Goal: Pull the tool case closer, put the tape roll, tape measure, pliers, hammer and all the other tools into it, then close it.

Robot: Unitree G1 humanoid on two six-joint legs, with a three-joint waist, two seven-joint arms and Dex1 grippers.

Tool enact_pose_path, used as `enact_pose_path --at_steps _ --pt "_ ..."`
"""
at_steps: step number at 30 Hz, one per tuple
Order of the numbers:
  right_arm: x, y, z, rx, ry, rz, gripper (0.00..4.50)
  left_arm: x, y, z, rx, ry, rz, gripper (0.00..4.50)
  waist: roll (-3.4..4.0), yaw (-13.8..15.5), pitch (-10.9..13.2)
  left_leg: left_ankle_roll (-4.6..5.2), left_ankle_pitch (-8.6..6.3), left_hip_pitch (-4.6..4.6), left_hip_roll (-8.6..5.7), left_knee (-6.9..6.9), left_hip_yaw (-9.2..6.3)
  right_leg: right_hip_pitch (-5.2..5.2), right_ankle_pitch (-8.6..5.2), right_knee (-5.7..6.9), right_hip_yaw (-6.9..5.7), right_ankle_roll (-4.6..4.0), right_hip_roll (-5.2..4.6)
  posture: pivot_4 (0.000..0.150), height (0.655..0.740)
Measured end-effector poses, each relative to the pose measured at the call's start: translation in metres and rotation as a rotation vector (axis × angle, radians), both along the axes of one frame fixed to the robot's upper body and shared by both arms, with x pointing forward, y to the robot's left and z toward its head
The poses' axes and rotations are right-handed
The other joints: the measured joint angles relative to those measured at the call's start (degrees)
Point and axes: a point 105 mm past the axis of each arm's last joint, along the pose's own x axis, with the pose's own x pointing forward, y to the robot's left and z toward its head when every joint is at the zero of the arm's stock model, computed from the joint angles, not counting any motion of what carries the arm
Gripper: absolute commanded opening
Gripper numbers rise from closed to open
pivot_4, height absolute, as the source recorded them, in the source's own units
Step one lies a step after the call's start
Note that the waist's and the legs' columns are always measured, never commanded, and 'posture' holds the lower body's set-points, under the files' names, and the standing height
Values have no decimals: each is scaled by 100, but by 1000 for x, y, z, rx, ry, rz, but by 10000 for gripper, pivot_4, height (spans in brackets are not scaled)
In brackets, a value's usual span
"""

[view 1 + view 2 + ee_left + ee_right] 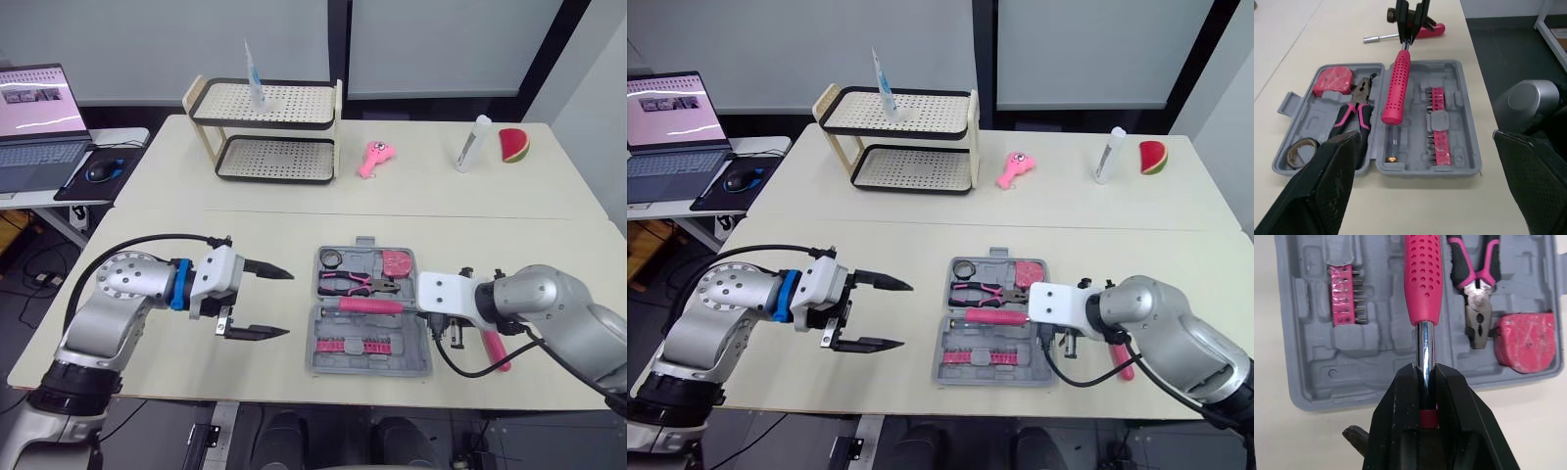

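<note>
While the right gripper (1426,374) clamps the chrome shaft of the pink-handled hammer (1422,279) over the open grey plastic tool case (1462,122), left gripper (289,305) spread wide, left of it, pink-and-black pliers (348,284), red tape measure (397,262) inside.

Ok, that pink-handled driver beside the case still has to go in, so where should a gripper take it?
Take the driver by its fat pink handle, probably from straight above, fingers across it. It lies flat on the table right of the tool case, and its steel shaft is thin, harder to pinch.
</note>
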Motion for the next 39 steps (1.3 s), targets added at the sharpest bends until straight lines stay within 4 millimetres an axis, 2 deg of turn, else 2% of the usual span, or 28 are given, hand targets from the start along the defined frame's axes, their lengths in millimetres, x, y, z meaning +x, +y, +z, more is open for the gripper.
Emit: enact_pose_path --at_steps 7,19,29,39 --pt "-4 15 -17 -33 11 50 2455 -8 7 -13 19 34 16 45000 0 -27 0 1 -1 -1 1 1 0 -8 0 12 0 0 1 1500 7400" --pt "-3 27 -27 -22 12 57 2455 -3 7 -7 19 6 33 45000 0 -105 0 1 0 -1 1 1 -3 -12 0 27 -4 0 3 1500 7400" --pt "1 38 -35 -19 2 89 2455 -7 4 -6 21 1 18 45000 -3 -116 1 1 0 -1 2 2 -2 -23 0 46 -3 0 4 1500 7400" --pt "8 38 -41 -27 -12 109 2455 -9 1 -7 21 4 28 45000 -3 -117 1 0 0 0 2 2 -1 -23 0 48 -3 0 4 1500 7400"
